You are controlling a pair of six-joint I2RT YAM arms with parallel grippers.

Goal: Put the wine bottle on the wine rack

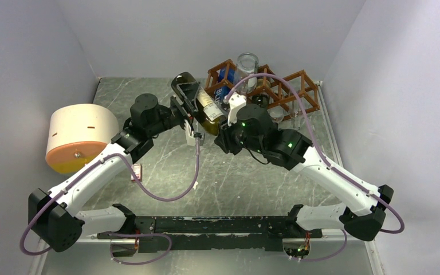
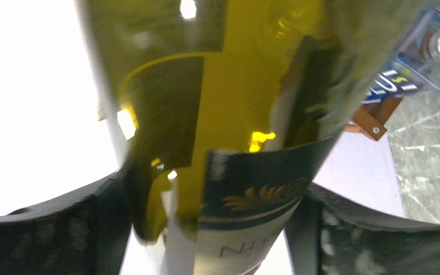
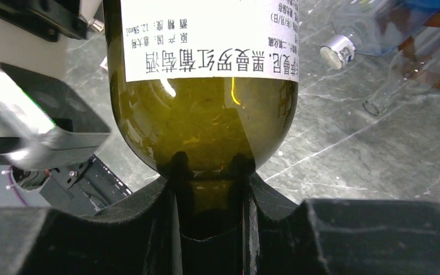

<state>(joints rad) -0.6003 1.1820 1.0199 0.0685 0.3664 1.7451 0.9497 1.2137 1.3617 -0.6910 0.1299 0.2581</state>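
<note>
The wine bottle [image 1: 199, 102] is dark olive-green glass with a pale label. It lies tilted above the table, base toward the back left and neck toward the front right. My left gripper [image 1: 190, 116] is opening around its body; in the left wrist view the bottle [image 2: 229, 114] fills the space between the black fingers [image 2: 86, 229]. My right gripper [image 1: 227, 135] is shut on the neck; its padded fingers [image 3: 160, 229] press both sides of the neck below the bottle's shoulder [image 3: 206, 126]. The reddish-brown wine rack [image 1: 289, 89] stands just behind and right of the bottle.
A clear glass bottle [image 1: 246, 69] and a blue-labelled one [image 1: 224, 77] rest in the rack. Clear bottle necks [image 3: 372, 28] poke out toward the right wrist camera. A cream and orange drum [image 1: 80, 137] sits at the left wall. Grey walls close the table in.
</note>
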